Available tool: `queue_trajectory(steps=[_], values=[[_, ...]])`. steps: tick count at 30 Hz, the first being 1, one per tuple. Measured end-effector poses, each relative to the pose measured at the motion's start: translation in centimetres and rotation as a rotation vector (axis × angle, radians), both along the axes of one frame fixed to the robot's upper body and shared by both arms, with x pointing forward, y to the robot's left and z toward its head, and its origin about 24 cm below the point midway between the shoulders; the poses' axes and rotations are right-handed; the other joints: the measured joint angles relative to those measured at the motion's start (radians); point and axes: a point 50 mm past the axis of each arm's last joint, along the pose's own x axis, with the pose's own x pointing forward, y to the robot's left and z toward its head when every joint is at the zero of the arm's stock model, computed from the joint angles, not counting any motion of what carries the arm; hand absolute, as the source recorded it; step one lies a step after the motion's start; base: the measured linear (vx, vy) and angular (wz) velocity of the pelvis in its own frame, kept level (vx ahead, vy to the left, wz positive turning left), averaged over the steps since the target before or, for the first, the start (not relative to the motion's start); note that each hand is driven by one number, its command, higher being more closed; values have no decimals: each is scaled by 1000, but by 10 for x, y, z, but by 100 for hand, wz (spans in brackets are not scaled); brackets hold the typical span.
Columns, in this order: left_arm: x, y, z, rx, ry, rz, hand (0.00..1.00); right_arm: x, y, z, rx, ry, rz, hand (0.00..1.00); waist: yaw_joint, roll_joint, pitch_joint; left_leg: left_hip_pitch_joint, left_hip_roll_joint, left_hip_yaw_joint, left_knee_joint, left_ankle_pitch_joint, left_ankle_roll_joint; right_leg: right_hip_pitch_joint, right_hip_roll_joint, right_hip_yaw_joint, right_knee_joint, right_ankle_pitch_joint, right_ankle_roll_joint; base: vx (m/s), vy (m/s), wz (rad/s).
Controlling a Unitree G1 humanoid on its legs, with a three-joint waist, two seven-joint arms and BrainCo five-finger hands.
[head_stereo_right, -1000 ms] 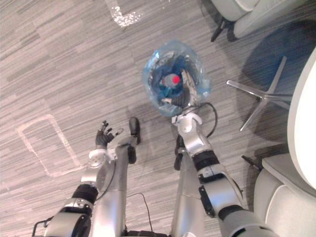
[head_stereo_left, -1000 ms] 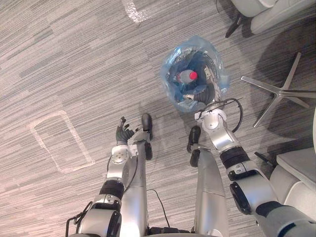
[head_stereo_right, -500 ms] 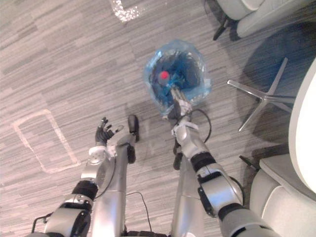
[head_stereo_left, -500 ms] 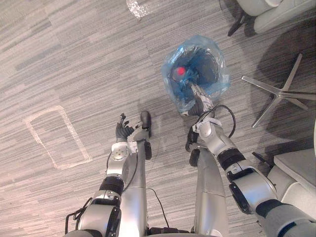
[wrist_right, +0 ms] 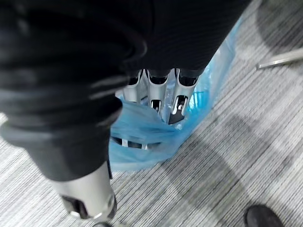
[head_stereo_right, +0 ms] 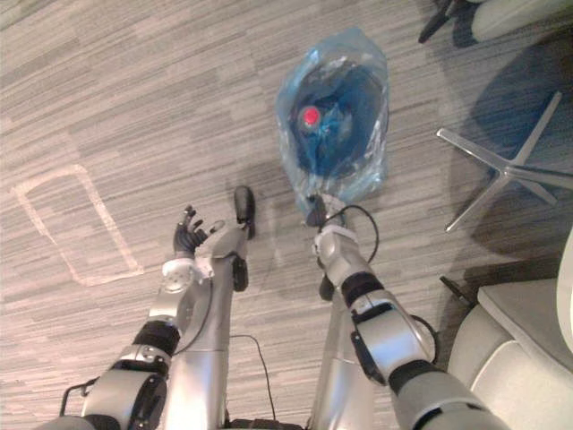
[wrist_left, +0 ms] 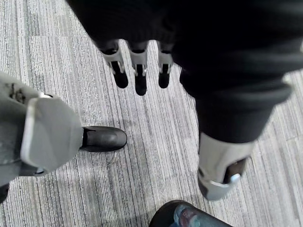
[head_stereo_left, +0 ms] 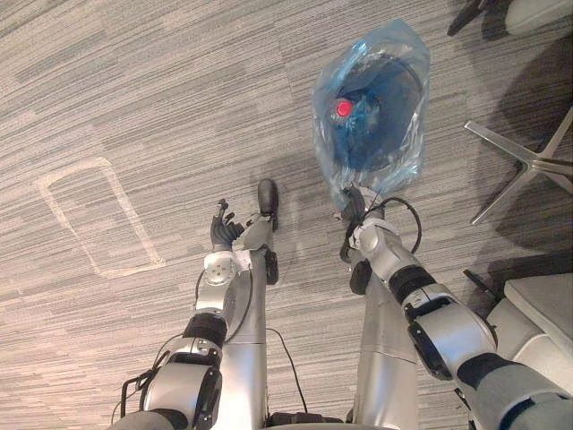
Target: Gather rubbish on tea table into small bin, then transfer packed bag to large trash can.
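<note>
The bag [head_stereo_left: 380,134], a red-capped bottle [head_stereo_left: 344,108] inside, now stretches longer over the carpet [head_stereo_left: 134,90] than a second ago, its rim clenched in the right hand [head_stereo_left: 353,206]. The left hand [head_stereo_left: 224,235] hangs slack.

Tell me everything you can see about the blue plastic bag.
The translucent blue plastic bag is crinkled and bulging, with dark contents and a red cap showing through. The near edge of its open rim is clenched in the right robot hand, fingers curled round the film. It is over grey striped carpet; whether it touches the floor is unclear.
</note>
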Motion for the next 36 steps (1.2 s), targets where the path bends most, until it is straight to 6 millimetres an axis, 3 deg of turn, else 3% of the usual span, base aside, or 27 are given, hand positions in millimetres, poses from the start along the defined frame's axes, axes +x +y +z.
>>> queue_trajectory(steps=[11,16,20,26,30,36], values=[[2,-4,5,-7,-15,-11,0,-3,4,9,87,-59,17,100,1,-1,0,57,18,11,7,-2,0,62,15,0,-9,2,-3,-10,-5,-2],[-1,-9,1,-14,-2,-26,0,-18,14,13,201,-121,71,100,-2,-1,-1,137,33,13,7,-17,4,147,29,0,-32,6,-7,-38,-28,-10],[-19,-7,-23,-3,81,-43,0,-43,15,5,305,-146,97,100,-6,-7,-4,267,48,24,-8,-37,-2,287,44,-3,-90,9,-8,-3,-18,-13],[-60,4,-71,43,264,-54,0,-90,24,-2,513,-171,155,100,-31,-81,-66,538,58,64,-103,-55,-18,554,63,10,-232,17,2,97,-23,-12],[-91,3,-105,106,416,-119,0,-104,22,-15,532,-115,171,100,-32,-99,-170,671,49,91,-212,-40,-26,678,74,32,-361,51,14,169,-6,-16],[-124,17,-133,149,568,-150,0,-112,19,-29,564,-28,204,100,-49,-100,-243,862,30,119,-392,9,-35,865,88,43,-557,120,28,142,2,-11]])
